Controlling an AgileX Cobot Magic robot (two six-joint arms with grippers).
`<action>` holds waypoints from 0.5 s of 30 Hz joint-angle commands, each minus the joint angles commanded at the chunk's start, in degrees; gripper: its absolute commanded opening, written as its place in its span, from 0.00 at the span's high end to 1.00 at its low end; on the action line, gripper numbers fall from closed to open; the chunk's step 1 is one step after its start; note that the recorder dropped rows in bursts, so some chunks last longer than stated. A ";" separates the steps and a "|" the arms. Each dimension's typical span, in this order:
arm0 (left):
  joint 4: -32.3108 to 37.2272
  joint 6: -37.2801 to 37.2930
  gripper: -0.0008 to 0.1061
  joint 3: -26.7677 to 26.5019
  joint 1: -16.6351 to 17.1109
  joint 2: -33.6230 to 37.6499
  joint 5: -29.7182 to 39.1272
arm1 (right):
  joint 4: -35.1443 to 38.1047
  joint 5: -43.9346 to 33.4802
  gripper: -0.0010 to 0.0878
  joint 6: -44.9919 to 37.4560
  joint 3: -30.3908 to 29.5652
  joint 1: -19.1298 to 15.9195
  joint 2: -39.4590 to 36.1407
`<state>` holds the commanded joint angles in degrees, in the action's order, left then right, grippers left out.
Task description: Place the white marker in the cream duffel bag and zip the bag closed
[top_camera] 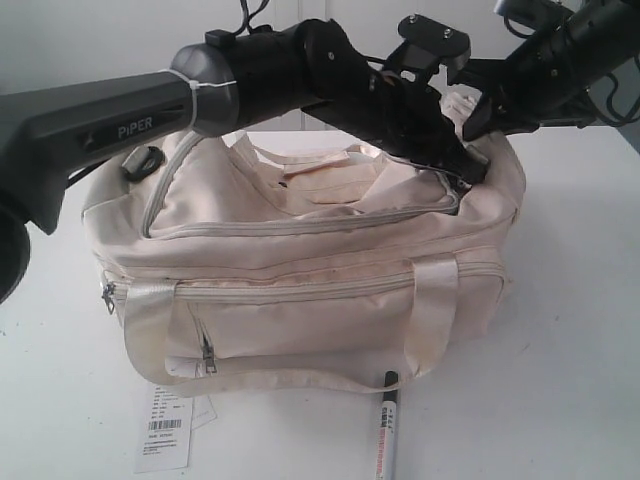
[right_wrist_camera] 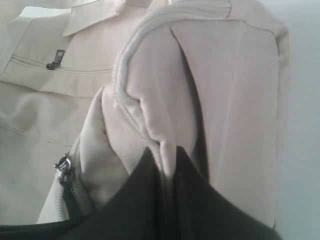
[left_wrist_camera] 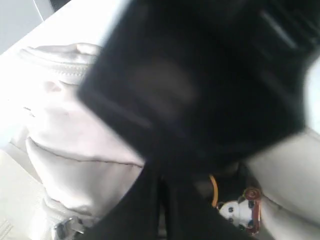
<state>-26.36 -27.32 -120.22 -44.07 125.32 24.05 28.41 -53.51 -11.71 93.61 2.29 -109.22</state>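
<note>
Lying on the white table at its near edge, the white marker is outside the cream duffel bag. Its black cap points at the bag's near strap handle. A paper tag lies on the table to the left of it. The right gripper has its fingers pinched tight on a fold of cream fabric beside the zipper at the bag's far right top corner. The left gripper reaches across the bag's rumpled top to the same corner. Its fingers are close together with only a thin slit between them, but blur hides whether they pinch anything. A small panda charm hangs just beside them.
</note>
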 joint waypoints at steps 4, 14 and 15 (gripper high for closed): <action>1.19 0.00 0.99 0.00 0.00 -1.92 0.34 | 0.00 0.00 0.99 0.00 0.00 0.00 0.00; 1.95 0.00 0.99 0.00 0.00 -3.15 4.23 | 0.00 -0.18 0.99 0.00 0.00 0.00 0.00; 1.95 0.00 0.99 0.00 0.00 -3.37 5.00 | 0.00 -0.18 0.99 0.00 0.00 0.00 0.00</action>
<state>-24.41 -27.32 -120.22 -44.07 121.95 29.05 28.41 -53.69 -11.71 93.61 2.29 -109.22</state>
